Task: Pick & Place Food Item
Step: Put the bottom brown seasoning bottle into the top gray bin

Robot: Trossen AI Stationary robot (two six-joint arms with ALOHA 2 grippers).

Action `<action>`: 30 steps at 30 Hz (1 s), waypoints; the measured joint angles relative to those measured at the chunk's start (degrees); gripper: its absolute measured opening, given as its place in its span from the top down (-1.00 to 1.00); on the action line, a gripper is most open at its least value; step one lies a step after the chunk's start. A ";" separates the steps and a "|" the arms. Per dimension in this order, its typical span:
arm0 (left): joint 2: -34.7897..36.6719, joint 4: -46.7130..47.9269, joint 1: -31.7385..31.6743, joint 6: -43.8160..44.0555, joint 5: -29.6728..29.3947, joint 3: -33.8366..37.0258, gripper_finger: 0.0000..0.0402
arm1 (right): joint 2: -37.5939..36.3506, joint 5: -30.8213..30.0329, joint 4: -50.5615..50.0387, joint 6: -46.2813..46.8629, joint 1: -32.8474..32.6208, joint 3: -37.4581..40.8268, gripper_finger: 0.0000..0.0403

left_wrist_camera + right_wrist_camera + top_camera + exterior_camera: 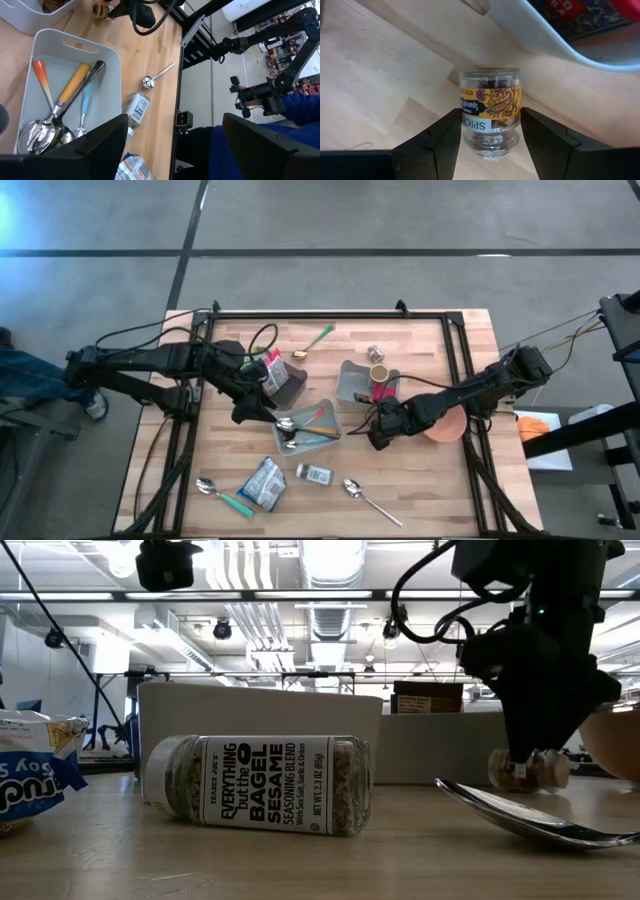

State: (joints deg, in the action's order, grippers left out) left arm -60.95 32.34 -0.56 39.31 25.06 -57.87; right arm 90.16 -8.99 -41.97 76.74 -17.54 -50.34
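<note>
Right wrist view: right pincer point(489, 137) clasps spice jar point(490, 107) (beside tray edge point(540, 37)).

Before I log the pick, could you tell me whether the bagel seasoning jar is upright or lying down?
Lying down. The seasoning jar rests on its side on the table, its label text running sideways and its white cap pointing to one end.

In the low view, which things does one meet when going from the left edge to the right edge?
Snack bag → seasoning bottle, lying on its side → spoon → small jar between the right gripper's fingers → bowl at the right edge.
</note>
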 joint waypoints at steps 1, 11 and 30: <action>0.00 0.00 -0.11 -0.01 0.00 0.00 -0.64 | -0.04 0.00 0.67 -0.18 0.13 0.33 0.01; 0.00 0.00 -0.41 -0.02 -0.02 0.00 -0.64 | -0.08 -0.29 4.83 -5.24 1.45 1.66 0.01; 0.00 -0.01 -0.45 0.11 -0.02 0.00 -0.64 | -0.10 3.66 5.98 -9.87 1.32 1.94 0.01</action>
State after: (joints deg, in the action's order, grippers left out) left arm -60.95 32.32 -1.02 39.42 25.04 -57.87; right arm 90.06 -5.33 -35.99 66.88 -16.22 -48.40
